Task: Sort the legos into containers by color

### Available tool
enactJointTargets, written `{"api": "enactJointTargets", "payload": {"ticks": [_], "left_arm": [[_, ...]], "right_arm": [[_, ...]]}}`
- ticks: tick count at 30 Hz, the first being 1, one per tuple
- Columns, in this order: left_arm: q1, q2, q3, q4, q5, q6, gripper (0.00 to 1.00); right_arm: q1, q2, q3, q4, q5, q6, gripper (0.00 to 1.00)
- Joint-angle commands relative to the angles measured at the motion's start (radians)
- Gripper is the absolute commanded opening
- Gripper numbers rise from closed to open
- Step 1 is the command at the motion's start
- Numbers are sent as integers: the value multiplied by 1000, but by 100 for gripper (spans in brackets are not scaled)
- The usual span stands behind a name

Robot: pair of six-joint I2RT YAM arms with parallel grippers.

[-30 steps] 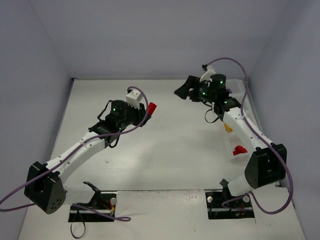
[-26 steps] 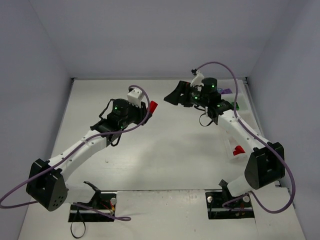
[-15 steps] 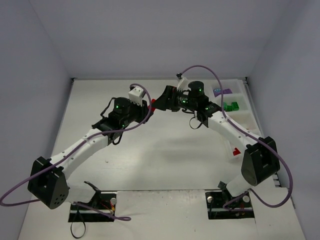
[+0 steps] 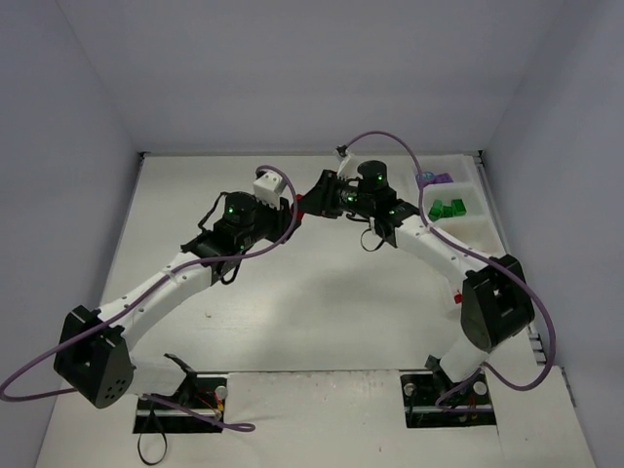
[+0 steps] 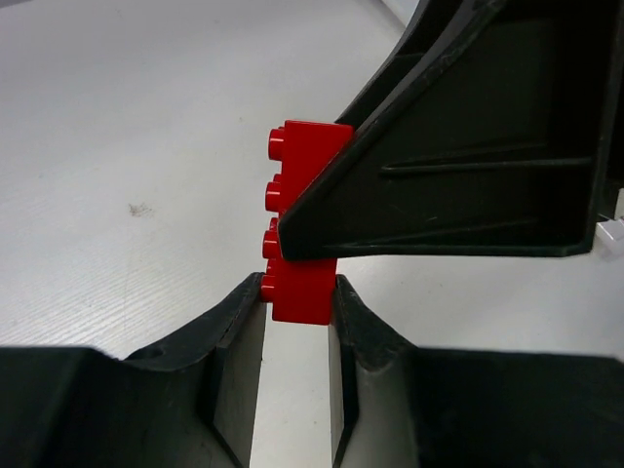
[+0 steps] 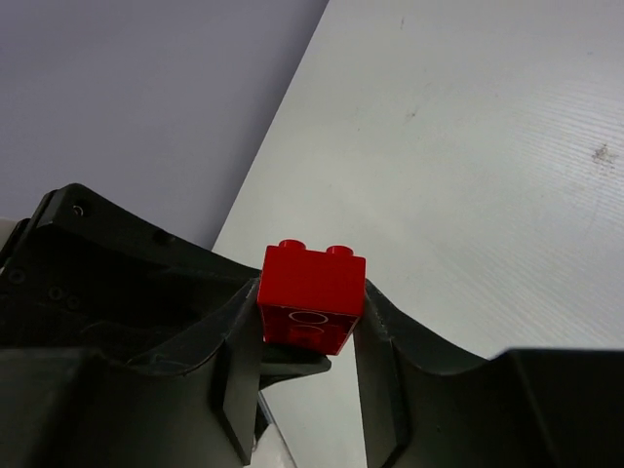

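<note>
Mid-air handover above the tabletop (image 4: 292, 292): left hand (image 5: 295, 297) clamps the red brick (image 5: 302, 283) low, right hand (image 6: 310, 302) looks closed on its top; next, left should release, right carries it to the tray (image 4: 475, 195).

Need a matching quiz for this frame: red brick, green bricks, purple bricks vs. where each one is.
Things:
1. red brick
2. green bricks
3. purple bricks

Places:
a. tray, far-end bin
b. gripped in mid-air
c. tray, second bin from the far end

Pairs: 1-b, 2-c, 3-a
</note>
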Motion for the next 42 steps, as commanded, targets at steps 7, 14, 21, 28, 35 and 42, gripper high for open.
{"api": "enactJointTargets", "payload": {"ticks": [7,14,21,28,35,42], "left_arm": [[-6,-32,23,38,-8,-19,74],[-6,-64,11,-55,-70,-48,78],[-5,-93,-9,-100,-90,-63,78],[-6,-107,-5,-124,-83,-70,78],[-5,-113,23,-166,-88,-45,78],[-5,-132,12,-174,-90,-56,78]], "right_arm": [[-2,-133,-10,-118,274,-183,0],[-40,-299,-136,-370,797,-264,0],[-190,-484,-248,-559,983,-151,0],[-313,-553,-309,-676,1115,-91,0],[-562,-535,-363,-693,1034,-95,0],[-769,-489,-407,-693,993,-106,5]]}}
